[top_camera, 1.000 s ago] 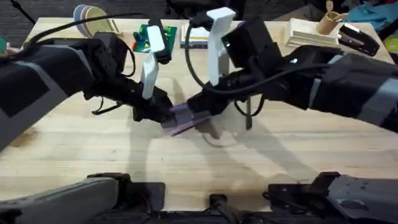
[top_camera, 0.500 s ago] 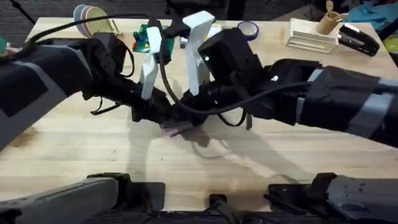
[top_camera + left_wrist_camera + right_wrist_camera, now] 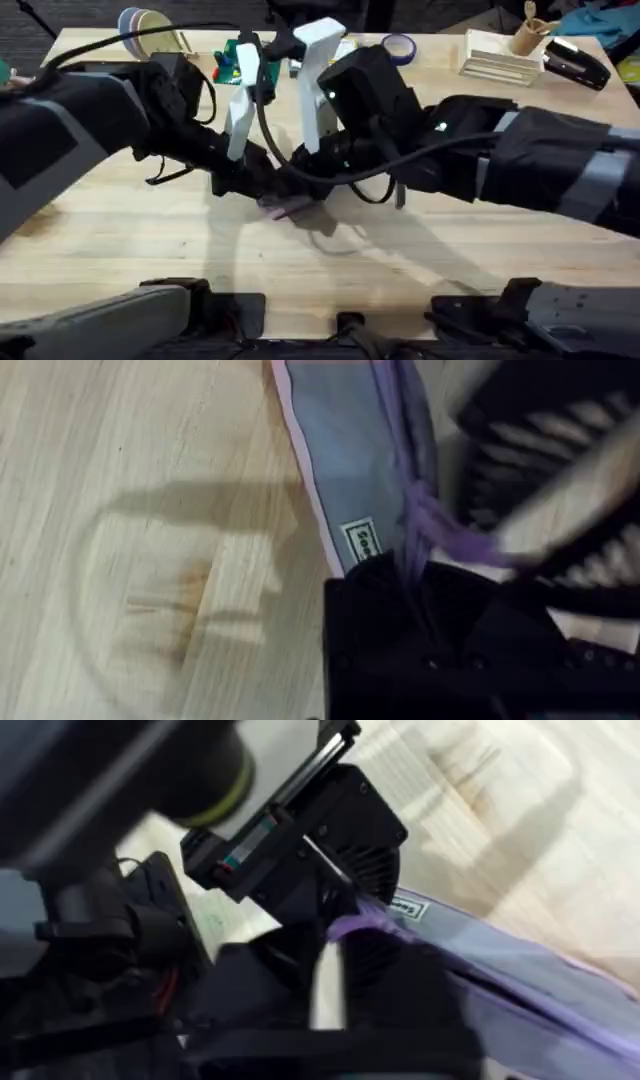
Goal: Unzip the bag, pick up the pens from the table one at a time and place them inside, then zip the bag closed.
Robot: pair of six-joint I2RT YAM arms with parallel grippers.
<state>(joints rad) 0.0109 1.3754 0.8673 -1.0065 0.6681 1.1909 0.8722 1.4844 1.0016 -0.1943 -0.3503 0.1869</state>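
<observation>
Both arms have crowded in over the middle of the tabletop (image 3: 120, 250), and the lavender pencil pouch (image 3: 288, 206) is held up off the wood there, just a sliver of it peeking out beneath them a little left of centre in the overhead frame. The left tool (image 3: 243, 180) reaches in from the left side and meets the pouch's left end; in the left wrist view the pouch (image 3: 352, 470) runs up toward the top of the frame, its small white label close against the black fingers (image 3: 400, 640), and a purple strip of fabric or zipper edge is drawn taut from there toward the right side — the left tool is clamped on that end of the pouch. The right tool (image 3: 312, 172) comes in from the right side and sits directly above the pouch, touching or nearly touching the left one; whether its fingers are parted or closed I cannot tell, since its own wrist view is mostly dark hardware with the pouch (image 3: 520, 970) stretching off to the lower right. A slim black pen (image 3: 399, 192) lies on the wood just right of the two tools, partly under the right arm.
</observation>
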